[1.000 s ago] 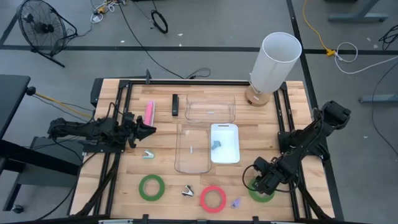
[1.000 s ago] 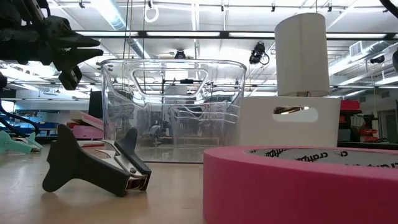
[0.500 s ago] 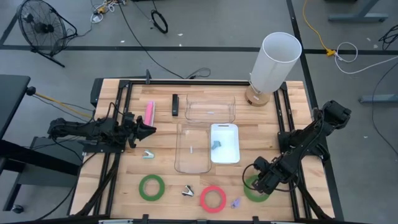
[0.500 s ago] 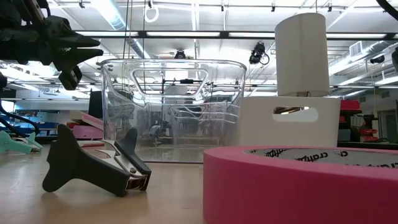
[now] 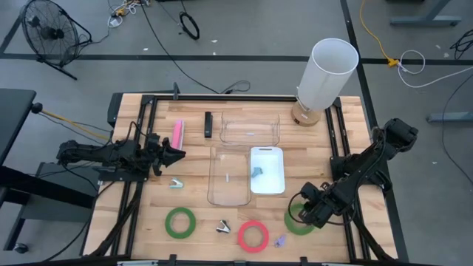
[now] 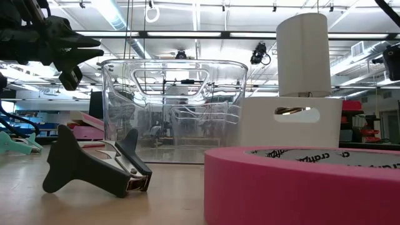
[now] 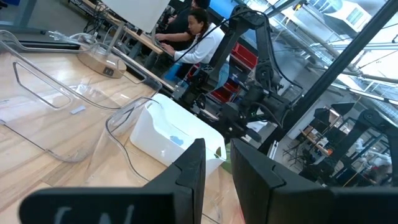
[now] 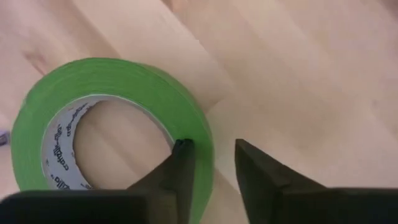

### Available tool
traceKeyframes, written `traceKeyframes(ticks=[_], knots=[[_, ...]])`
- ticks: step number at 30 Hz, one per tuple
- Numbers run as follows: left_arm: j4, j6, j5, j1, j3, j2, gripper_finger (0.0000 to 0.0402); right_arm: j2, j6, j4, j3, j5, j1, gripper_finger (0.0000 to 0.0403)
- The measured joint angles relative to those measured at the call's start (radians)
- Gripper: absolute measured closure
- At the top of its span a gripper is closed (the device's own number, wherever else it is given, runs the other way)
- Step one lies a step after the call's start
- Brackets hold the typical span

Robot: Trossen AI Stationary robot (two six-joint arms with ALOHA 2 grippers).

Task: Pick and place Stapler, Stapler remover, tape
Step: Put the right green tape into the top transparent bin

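One finger of the right gripper [image 8: 210, 165] is over the green tape ring's band, the other outside, jaws narrowed. No grip is confirmed. The left gripper [image 5: 174, 154] is parked narrow and empty.

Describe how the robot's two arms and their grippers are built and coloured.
Both arms are matte black, jointed segments with cabling along them. The left gripper has two flat dark fingers with squared tips. The right gripper has the same plain black wedge-like fingers, narrowing to blunt tips. White markings show on the left gripper only.
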Motion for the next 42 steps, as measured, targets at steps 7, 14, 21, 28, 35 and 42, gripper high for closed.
traceKeyframes(ticks=[7,14,21,28,35,42], knots=[[0.000,0.000,0.000,0.000,0.000,0.000,0.0323,-0.005,-0.011,0.009,-0.001,0.014,-0.002,0.0241],[0.000,0.000,0.000,0.000,0.000,0.000,0.0323,-0.007,-0.035,0.019,0.001,-0.035,-0.039,0.0232],[0.000,0.000,0.000,0.000,0.000,0.000,0.0323,-0.009,-0.133,0.031,0.003,-0.090,-0.107,0.0234],[0.000,0.000,0.000,0.000,0.000,0.000,0.0323,-0.008,-0.212,0.070,0.003,-0.180,-0.172,0.0234],[0.000,0.000,0.000,0.000,0.000,0.000,0.0323,-0.008,-0.279,0.144,0.003,-0.265,-0.209,0.0234],[0.000,0.000,0.000,0.000,0.000,0.000,0.0323,-0.008,-0.237,0.146,0.003,-0.288,-0.203,0.0234]])
